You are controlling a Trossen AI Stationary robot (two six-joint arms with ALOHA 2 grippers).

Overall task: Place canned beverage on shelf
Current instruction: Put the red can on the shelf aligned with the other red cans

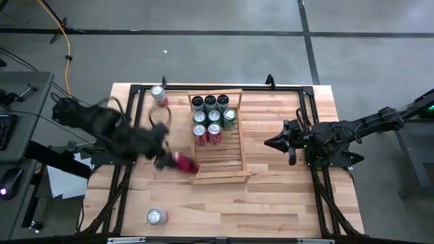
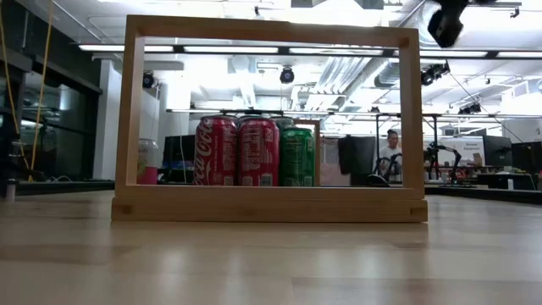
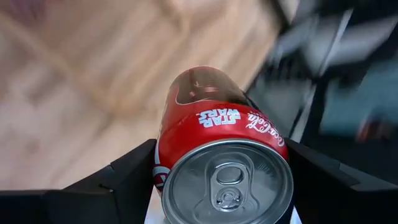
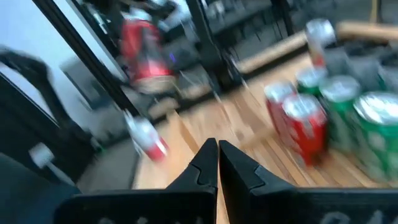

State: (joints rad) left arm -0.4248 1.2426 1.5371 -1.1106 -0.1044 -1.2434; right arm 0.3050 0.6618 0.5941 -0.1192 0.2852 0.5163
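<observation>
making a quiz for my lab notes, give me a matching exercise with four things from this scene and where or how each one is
Things:
1. red can
2. green can
3. left pincer
4. right pincer

States:
A. shut, empty, right of the shelf
B. upright in the shelf, rightmost of its row
C. held tilted beside the shelf's left rail
D. shut on a can

Pairs: 1-C, 2-B, 3-D, 4-A

Wood-plank table (image 1: pixel 285 196), frame centre: slatted shelf (image 1: pixel 227 163) upper middle; loose cans at upper left (image 1: pixel 159 95), lower left (image 1: pixel 156 216).
</observation>
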